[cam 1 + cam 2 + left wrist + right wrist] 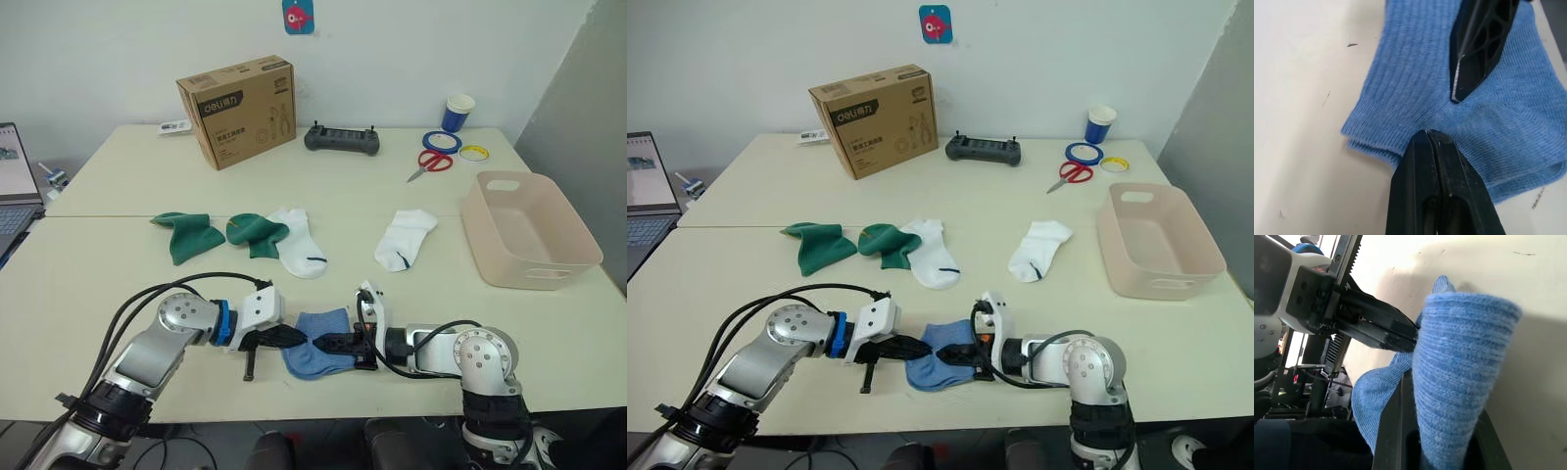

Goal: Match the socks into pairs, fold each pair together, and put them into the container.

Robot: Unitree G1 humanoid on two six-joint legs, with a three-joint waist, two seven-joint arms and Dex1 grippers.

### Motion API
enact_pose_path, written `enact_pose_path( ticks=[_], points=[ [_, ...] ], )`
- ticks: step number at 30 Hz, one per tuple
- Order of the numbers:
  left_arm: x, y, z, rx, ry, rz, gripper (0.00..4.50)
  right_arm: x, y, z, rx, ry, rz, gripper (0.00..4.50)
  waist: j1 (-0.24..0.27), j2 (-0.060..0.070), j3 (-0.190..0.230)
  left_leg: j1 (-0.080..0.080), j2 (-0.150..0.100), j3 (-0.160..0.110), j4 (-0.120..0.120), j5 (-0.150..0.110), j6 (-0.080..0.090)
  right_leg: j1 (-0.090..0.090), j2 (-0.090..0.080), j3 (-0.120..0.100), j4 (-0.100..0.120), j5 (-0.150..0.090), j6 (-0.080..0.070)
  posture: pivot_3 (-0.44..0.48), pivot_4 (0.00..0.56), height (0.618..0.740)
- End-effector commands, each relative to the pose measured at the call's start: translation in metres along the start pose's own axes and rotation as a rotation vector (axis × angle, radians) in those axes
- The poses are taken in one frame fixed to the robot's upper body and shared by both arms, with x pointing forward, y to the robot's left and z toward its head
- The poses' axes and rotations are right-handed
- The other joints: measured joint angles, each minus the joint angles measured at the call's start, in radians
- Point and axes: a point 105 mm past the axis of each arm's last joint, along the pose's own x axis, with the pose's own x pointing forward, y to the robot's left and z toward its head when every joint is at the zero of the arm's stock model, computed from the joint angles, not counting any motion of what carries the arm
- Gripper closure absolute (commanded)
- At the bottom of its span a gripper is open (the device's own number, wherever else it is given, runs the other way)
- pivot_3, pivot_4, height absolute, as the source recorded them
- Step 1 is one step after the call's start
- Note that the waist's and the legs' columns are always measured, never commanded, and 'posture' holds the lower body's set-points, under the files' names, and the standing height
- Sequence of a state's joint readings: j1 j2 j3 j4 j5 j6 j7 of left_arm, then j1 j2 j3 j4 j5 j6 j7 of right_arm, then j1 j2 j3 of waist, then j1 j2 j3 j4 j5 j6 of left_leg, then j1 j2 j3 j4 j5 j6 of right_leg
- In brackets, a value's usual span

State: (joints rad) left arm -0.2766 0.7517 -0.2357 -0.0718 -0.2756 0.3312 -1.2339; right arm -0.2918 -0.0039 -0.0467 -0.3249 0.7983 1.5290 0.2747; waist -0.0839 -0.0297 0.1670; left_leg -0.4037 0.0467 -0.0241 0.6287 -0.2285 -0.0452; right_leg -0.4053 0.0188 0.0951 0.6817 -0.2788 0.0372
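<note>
Near the front edge of the counter (118, 274), the light blue socks (318, 343) lie stacked as one pair, long axis running roughly from the near edge toward the far side. The left claw (294, 339) is clenched, its fingers pressed together on the socks' left edge; the right claw (328, 343) grasps a raised fold of the blue fabric, which stands up between its fingers in the right wrist view. Farther back, two dark green socks (186, 235) and one white sock (299, 245) lie side by side, the white one touching the nearer green one; a second white sock (404, 238) lies apart to the right. At the right edge stands the container (529, 230), long axis front to back.
</note>
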Motion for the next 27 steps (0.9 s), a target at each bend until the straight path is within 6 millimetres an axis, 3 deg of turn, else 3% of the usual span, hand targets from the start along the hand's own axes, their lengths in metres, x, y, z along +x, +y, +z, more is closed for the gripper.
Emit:
enact_pose_path(
  ticks=[1, 3, 5, 9, 13, 19, 21, 24, 27],
  points=[
    [-0.011, 0.010, 0.020, -0.061, -0.076, 0.019, 4.50, -0.016, 0.002, 0.009, -0.097, -0.076, -0.050, 4.47, 0.001, 0.000, 0.002, -0.001, 0.000, 0.000, 0.000, 0.000, 0.000, 0.000, 0.000, 0.000, 0.000, 0.000, 0.000, 0.000, 0.150, 0.723],
    [-0.015, 0.016, 0.028, -0.069, -0.102, 0.028, 4.50, -0.021, 0.001, 0.010, -0.139, -0.099, -0.088, 4.47, 0.006, -0.001, 0.003, -0.004, -0.001, -0.001, 0.000, 0.000, 0.000, -0.002, -0.001, -0.002, -0.001, 0.000, 0.000, 0.000, 0.150, 0.723],
    [-0.010, 0.022, 0.052, -0.059, -0.167, 0.039, 4.50, -0.036, -0.001, 0.012, -0.166, -0.169, -0.139, 4.47, 0.009, -0.002, 0.004, -0.005, -0.001, -0.001, 0.001, 0.000, 0.000, -0.003, -0.001, -0.002, -0.002, 0.000, 0.000, 0.000, 0.150, 0.723],
    [-0.006, 0.026, 0.090, -0.040, -0.252, 0.022, 3.31, -0.055, 0.002, 0.010, -0.203, -0.264, -0.217, 4.50, 0.013, -0.002, 0.004, -0.010, -0.001, -0.003, 0.001, 0.000, 0.000, -0.006, -0.001, -0.003, -0.002, -0.001, 0.001, 0.000, 0.150, 0.723],
    [0.017, 0.021, 0.149, 0.073, -0.333, -0.024, 2.01, -0.090, 0.006, -0.006, -0.297, -0.378, -0.366, 4.50, 0.031, -0.002, 0.004, -0.013, -0.001, -0.005, 0.001, 0.000, 0.000, -0.007, -0.001, -0.006, -0.002, -0.002, 0.003, 0.000, 0.150, 0.723],
    [0.050, 0.020, 0.191, 0.187, -0.360, -0.056, 0.08, -0.123, 0.016, -0.015, -0.474, -0.479, -0.468, 4.50, 0.026, -0.002, 0.004, -0.010, -0.003, -0.004, 0.002, 0.000, 0.000, -0.005, -0.001, -0.004, -0.002, -0.001, 0.004, 0.000, 0.150, 0.723],
    [0.063, 0.017, 0.202, 0.212, -0.377, -0.077, 0.03, -0.136, 0.012, -0.017, -0.503, -0.500, -0.526, 4.50, 0.026, -0.003, 0.004, -0.008, -0.004, -0.004, 0.003, 0.000, 0.000, -0.003, -0.001, -0.004, -0.002, -0.001, 0.004, 0.000, 0.150, 0.723],
    [0.078, 0.015, 0.220, 0.242, -0.412, -0.118, 0.03, -0.166, 0.015, 0.001, -0.569, -0.641, -0.623, 4.50, 0.024, -0.004, 0.005, -0.007, -0.004, -0.003, 0.003, 0.000, 0.000, -0.002, -0.001, -0.002, -0.001, -0.001, 0.004, 0.000, 0.150, 0.723],
    [0.088, 0.016, 0.221, 0.256, -0.405, -0.147, 0.03, -0.209, 0.019, 0.018, -0.733, -0.673, -0.786, 4.50, 0.024, -0.004, 0.005, -0.007, -0.005, -0.001, 0.004, 0.000, 0.000, -0.001, -0.001, 0.001, -0.002, 0.000, 0.004, 0.000, 0.150, 0.723]
  ],
)
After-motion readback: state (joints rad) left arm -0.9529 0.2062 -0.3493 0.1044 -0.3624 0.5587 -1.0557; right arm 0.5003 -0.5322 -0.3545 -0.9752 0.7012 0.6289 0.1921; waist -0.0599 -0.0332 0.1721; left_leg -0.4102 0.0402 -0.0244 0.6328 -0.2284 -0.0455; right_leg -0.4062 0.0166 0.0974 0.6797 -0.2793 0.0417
